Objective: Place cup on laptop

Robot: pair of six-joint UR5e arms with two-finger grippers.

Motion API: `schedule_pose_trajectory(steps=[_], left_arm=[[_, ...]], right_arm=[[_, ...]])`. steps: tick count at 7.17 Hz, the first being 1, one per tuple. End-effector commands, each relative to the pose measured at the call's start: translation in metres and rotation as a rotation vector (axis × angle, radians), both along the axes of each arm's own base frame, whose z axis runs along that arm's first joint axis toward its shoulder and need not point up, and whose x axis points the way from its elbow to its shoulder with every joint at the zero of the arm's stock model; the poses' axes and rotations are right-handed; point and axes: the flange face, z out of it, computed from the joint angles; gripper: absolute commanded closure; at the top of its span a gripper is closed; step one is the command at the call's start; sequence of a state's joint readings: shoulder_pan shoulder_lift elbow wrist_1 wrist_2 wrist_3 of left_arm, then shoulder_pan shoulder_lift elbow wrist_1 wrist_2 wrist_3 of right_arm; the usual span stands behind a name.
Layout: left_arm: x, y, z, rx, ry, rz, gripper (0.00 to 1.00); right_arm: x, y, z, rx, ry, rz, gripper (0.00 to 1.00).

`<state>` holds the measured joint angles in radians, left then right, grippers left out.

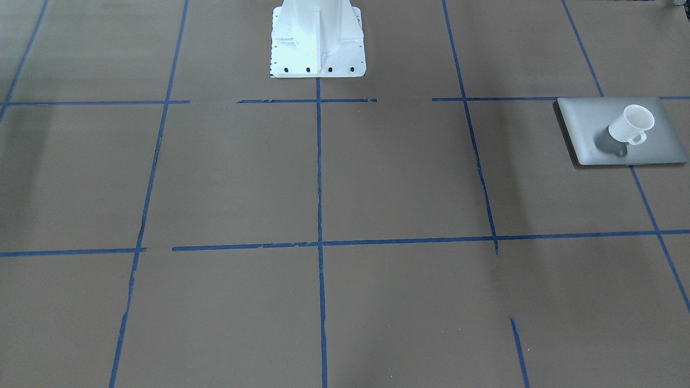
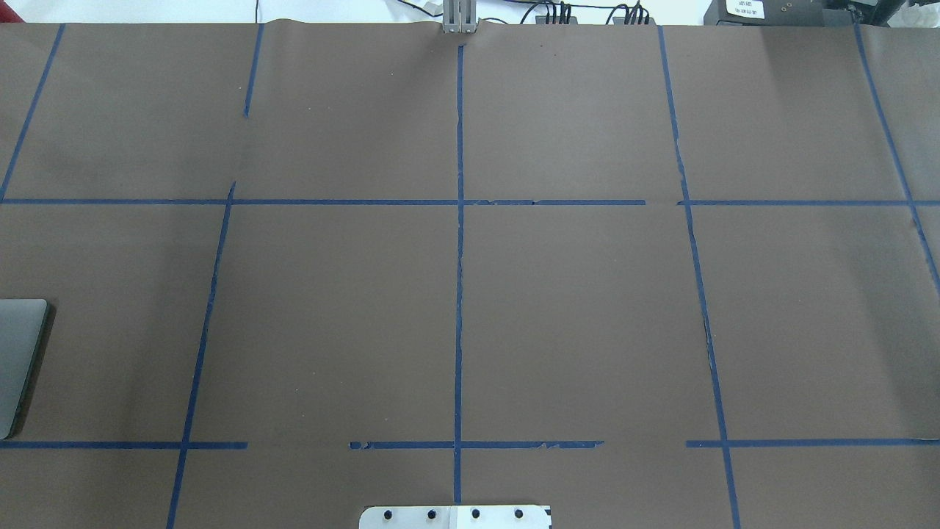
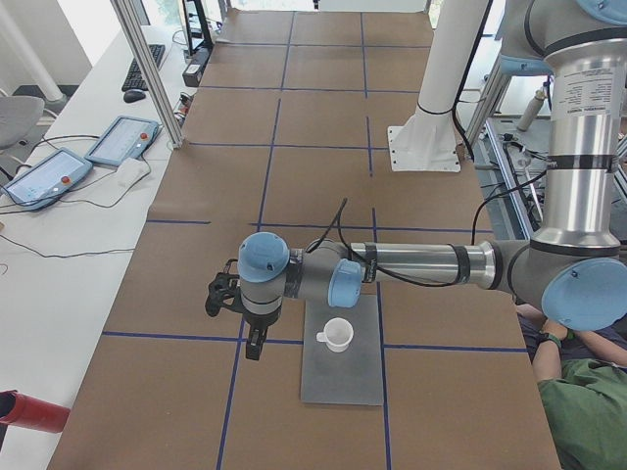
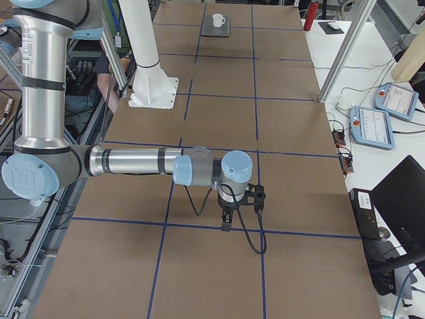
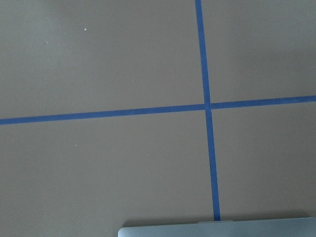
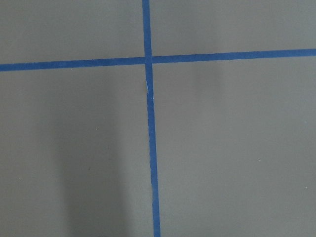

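Note:
The white cup stands upright on the silver-grey laptop, its handle free; nothing holds it. Cup and laptop also show in the exterior left view, and far off in the exterior right view. A laptop edge shows in the overhead view and the left wrist view. My left gripper hangs above the table beside the laptop, apart from the cup; it is open. My right gripper hangs over bare table far from both; it is open.
The table is brown paper with a blue tape grid. The white robot pedestal stands at the middle of the robot's side. Teach pendants lie on a side bench. A person sits by the robot's left.

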<state>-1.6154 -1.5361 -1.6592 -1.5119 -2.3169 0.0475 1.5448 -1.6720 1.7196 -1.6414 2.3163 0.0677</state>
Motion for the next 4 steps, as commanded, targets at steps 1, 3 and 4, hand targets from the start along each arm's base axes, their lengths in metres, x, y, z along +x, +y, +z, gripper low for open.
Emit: schedule_pose_trajectory(steps=[1, 3, 4], left_arm=[[0.0003, 0.0041, -0.007, -0.028, 0.002, 0.006, 0.0], [0.001, 0.0028, -0.0016, -0.032, 0.002, 0.009, 0.0], [0.0009, 0.0021, -0.0011, -0.021, 0.002, 0.013, 0.0]], right_arm=[[0.0, 0.0, 0.0, -0.001, 0.0, 0.001, 0.0], [0.0, 0.0, 0.0, -0.001, 0.0, 0.001, 0.0], [0.0, 0.0, 0.0, 0.0, 0.0, 0.0, 0.0]])
